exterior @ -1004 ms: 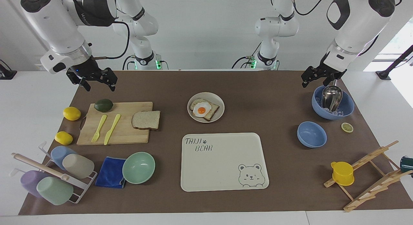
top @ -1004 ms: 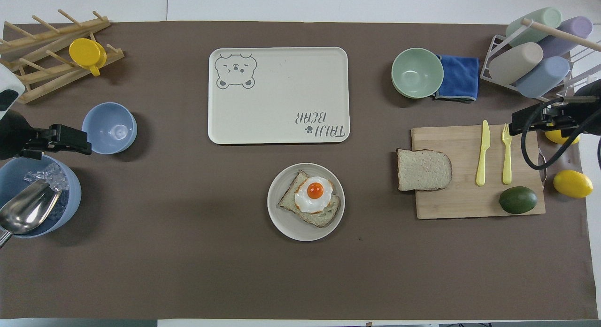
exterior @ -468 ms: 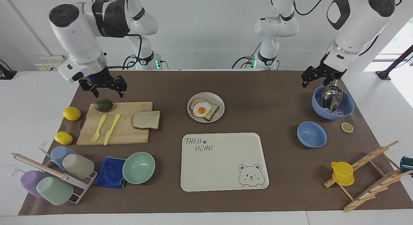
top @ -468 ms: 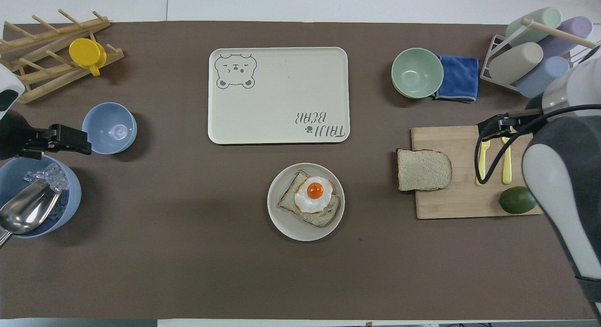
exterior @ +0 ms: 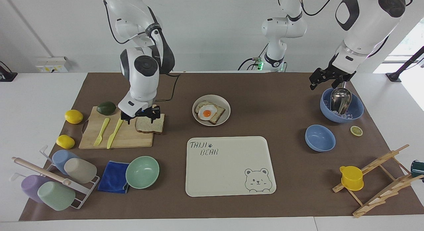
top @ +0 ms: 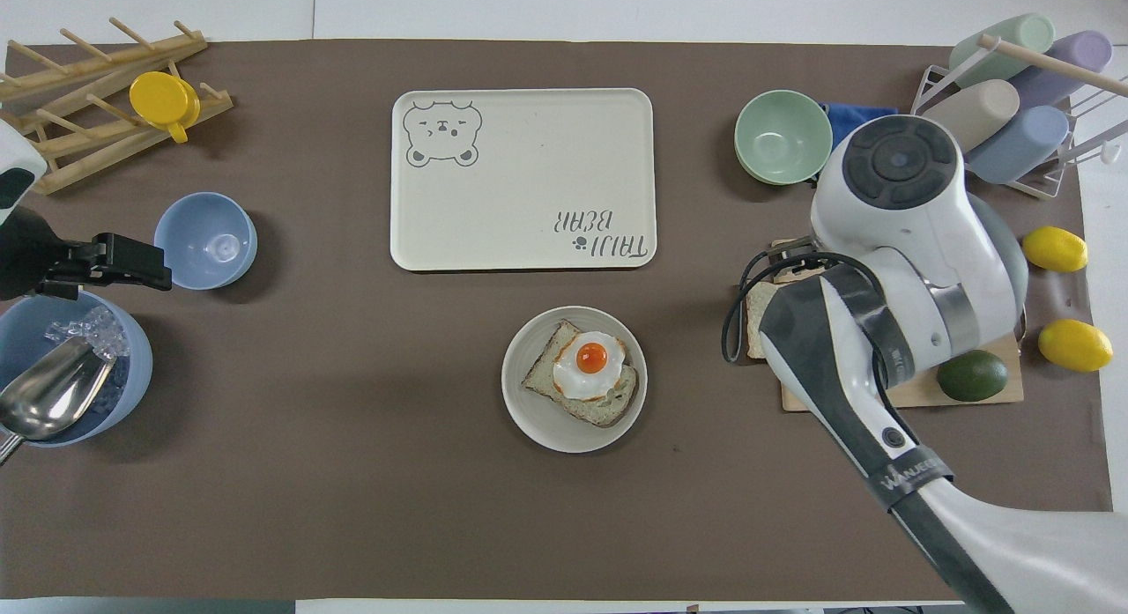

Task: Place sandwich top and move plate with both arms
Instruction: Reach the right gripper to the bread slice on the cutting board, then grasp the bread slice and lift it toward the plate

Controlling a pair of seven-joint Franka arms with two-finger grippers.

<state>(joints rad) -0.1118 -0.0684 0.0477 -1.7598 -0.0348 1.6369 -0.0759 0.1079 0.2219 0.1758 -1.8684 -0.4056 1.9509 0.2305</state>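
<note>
The sandwich top (exterior: 150, 125), a pale bread slice with a brown crust, lies on the wooden cutting board (exterior: 132, 141), at the board's end nearest the plate. My right gripper (exterior: 140, 116) is open and low over the slice's edge farther from the robots. In the overhead view the right arm hides the gripper and all but a sliver of the slice (top: 755, 313). The cream plate (exterior: 223, 103) holds a toast slice with a fried egg (exterior: 208, 112); the plate also shows in the overhead view (top: 538, 425). My left gripper (exterior: 326, 81) waits, open, over the large blue bowl (exterior: 356, 111).
A yellow fork (exterior: 101, 131), a knife (exterior: 114, 133) and an avocado (exterior: 106, 108) are on the board; two lemons lie beside it. The bear tray (exterior: 228, 168), a mint bowl (exterior: 142, 172), a blue cloth, a cup rack, a small blue bowl (exterior: 319, 137) and a wooden rack lie farther from the robots.
My right arm has swung from the table's end across the cutting board and lowered its gripper to the bread slice. The left arm has not moved.
</note>
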